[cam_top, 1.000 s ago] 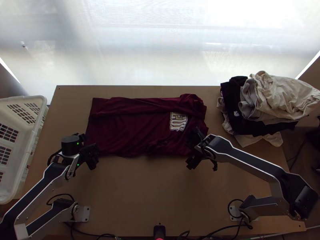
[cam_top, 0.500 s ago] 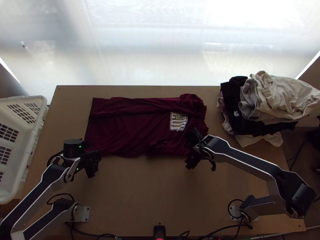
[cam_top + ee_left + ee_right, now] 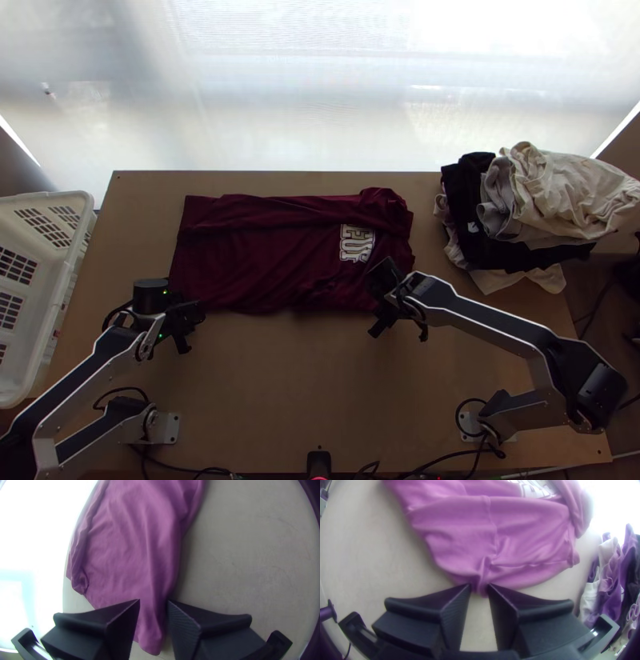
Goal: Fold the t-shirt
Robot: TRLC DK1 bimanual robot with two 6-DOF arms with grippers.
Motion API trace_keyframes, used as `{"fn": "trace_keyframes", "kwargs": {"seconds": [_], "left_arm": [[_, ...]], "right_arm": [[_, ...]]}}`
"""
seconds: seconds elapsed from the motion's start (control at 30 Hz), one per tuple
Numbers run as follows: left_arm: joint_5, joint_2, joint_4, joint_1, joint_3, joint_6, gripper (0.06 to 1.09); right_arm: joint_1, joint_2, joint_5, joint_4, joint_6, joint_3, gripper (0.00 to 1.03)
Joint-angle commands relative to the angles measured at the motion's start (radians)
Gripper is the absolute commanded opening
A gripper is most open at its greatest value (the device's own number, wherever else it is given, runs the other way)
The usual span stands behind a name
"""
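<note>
"Where was the maroon cloth T-shirt (image 3: 264, 248) lying?"

"Flat on the light wooden counter (image 3: 296, 384), its long axis running from nine to three o'clock in the top view. The cream block-letter print (image 3: 356, 242) sat toward the three o'clock end, and a strip along the twelve o'clock side looked folded inward."

"And the two grippers?"

"Both at its near, six o'clock edge. From the black, wide-fingered left end effector (image 3: 154, 600), the shirt stretched toward one and two o'clock; from the matching right end effector (image 3: 479, 585), it spread toward nine through twelve. So the right arm was nearer the print — the left had the plain end."

"Was either one pinching?"

"I'd say no. The left one's fingers stood apart, with a soft ridge of the near edge between them. The right one's had a narrower gap, puckered cloth running into it, no firm grip that I could make out."

"What did the next move call for?"

"Closing on that edge at both ends, I'd guess, then carrying it toward twelve o'clock together. If one side caught fewer layers, the fold would probably have skewed."
</note>
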Motion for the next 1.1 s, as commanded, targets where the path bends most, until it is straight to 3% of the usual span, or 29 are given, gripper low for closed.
{"fn": "trace_keyframes", "kwargs": {"seconds": [0.0,0.23,0.67,1.07], "left_arm": [[0.014,0.075,0.051,0.043,0.007,-0.004,0.23],[0.034,0.089,0.027,0.115,0.069,-0.006,0.1],[0.064,-0.12,-0.312,0.182,0.219,-0.026,0.1],[0.144,-0.38,-0.628,0.279,0.349,-0.067,0.1]], "right_arm": [[0.0,0.016,-0.018,0.08,-0.027,-0.04,0.06],[-0.037,-0.021,-0.018,0.078,-0.049,-0.055,0.03],[-0.16,-0.369,-0.058,-0.184,-0.124,-0.081,0.03],[-0.186,-0.596,-0.194,-0.474,-0.09,-0.028,0.03]]}}
